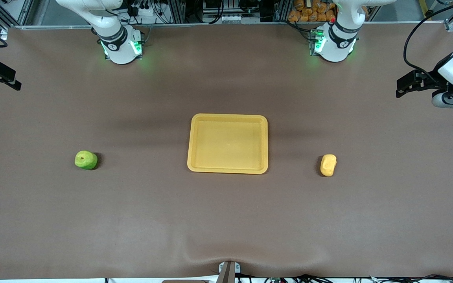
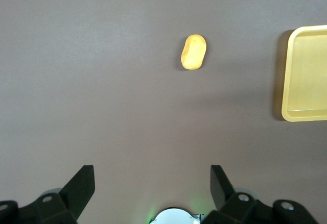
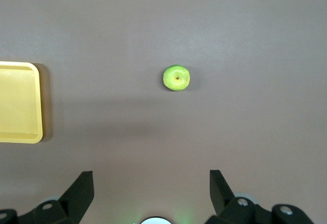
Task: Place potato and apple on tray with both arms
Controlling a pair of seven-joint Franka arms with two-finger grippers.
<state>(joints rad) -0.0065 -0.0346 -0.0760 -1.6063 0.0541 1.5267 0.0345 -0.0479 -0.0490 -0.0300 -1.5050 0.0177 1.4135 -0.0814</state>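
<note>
Brown surface (image 1: 226, 220) fills the front view, with the tray (image 1: 228, 169) at frame centre, nothing in it. At mid-left lies the apple (image 1: 86, 160), at mid-right the potato (image 1: 328, 165). Left gripper (image 2: 152, 182) hangs over bare surface, jaws spread; right gripper (image 3: 152, 182) likewise, jaws spread.

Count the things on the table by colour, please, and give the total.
Green: 1, the apple
Yellow-orange: 2, the potato and the tray
Total: 3
</note>
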